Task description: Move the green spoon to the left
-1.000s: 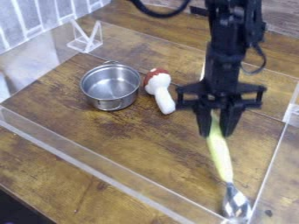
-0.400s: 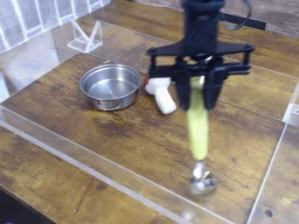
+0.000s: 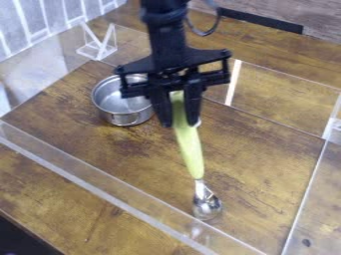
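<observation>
Now worktop bare at right; tool carried leftward from right side, hanging beside pot; tool clamped on handle top of green spoon, bowl trailing low toward front wall; shift mostly made, set-down pending

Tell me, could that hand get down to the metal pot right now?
Probably not as things stand: the hand is already closed on the green spoon, which dangles below it, though the pot sits uncovered beside it.
</observation>
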Controlling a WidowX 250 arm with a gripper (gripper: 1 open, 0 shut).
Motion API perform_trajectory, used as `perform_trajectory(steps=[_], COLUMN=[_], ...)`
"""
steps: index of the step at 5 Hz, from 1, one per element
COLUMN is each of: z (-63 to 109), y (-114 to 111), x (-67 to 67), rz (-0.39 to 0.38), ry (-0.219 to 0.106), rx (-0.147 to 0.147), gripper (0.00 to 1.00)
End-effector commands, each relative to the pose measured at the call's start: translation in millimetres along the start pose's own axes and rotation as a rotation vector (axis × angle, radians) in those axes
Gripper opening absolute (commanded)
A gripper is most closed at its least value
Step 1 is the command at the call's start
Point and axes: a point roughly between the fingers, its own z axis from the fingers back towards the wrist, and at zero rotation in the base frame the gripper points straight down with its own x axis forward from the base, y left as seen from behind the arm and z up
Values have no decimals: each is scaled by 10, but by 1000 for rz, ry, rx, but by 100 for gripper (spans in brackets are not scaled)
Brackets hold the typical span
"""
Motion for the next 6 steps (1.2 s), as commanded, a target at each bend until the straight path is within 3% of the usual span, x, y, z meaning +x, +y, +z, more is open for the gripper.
perform_trajectory(steps=[1,5,6], z=[216,8,60], y=[-25,-271,-246], x=[56,-118,-68], rz=[-25,99,71], ry=[-53,-64,-61], rx=[-46,-80,-97], gripper=[0,0,100])
